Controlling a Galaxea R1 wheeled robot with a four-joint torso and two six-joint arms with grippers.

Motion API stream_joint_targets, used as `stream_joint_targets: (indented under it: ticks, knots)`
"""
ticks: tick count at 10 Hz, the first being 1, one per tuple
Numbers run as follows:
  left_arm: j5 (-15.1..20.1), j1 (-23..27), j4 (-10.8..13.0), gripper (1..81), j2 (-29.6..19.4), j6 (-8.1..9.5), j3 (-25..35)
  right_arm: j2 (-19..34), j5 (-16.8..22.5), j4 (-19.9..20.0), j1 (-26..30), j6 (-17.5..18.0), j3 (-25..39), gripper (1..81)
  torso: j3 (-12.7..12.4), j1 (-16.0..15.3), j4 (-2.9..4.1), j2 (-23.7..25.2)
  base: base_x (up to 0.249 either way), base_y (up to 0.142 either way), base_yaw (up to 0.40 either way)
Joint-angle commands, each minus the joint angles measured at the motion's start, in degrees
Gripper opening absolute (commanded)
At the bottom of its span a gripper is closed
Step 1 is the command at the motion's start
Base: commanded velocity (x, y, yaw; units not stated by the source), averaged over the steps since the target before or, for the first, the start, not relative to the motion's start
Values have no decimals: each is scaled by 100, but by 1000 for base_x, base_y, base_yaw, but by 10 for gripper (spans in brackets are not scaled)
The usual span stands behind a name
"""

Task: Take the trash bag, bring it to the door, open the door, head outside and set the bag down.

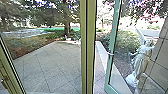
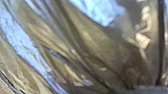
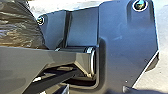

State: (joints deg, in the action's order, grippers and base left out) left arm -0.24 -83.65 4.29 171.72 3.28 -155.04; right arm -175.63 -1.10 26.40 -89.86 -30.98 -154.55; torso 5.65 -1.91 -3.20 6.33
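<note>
Trash bag [image 2: 95, 45], dk., crinkled, lies close at L wrist, L arm prob. the nearer; L & R jaws, state can't tell; glass door [image 1: 110, 62] stands ajar, R of post [image 1: 88, 47].

The view is split by an upright olive post [image 1: 88, 47]; a slanted frame [image 1: 7, 66] is seen at the left edge; between them, a yard [image 1: 55, 67] paved with slabs is shown, bordered on its left by a planted bed [image 1: 27, 47] and backed by a tree [image 1: 67, 27]; to the post's right, a pale kerb [image 1: 102, 53] is seen in the gap before a green-framed glass door [image 1: 111, 50]; within that door's pane, a pale statue [image 1: 141, 61] is seen near a paneled wall [image 1: 160, 47].
</note>
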Motion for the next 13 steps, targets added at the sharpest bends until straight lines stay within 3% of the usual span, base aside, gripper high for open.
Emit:
stream_joint_targets:
  ticks: [1,13]
  knots:
    - [252,336,37,10,-23,-3,9,-168,233,717,262,-752,-110,811,0,0,0,0,0,-109,0]
    - [244,336,46,10,-14,-3,9,-115,259,673,358,-743,-320,811,0,4,0,2,0,-113,0]
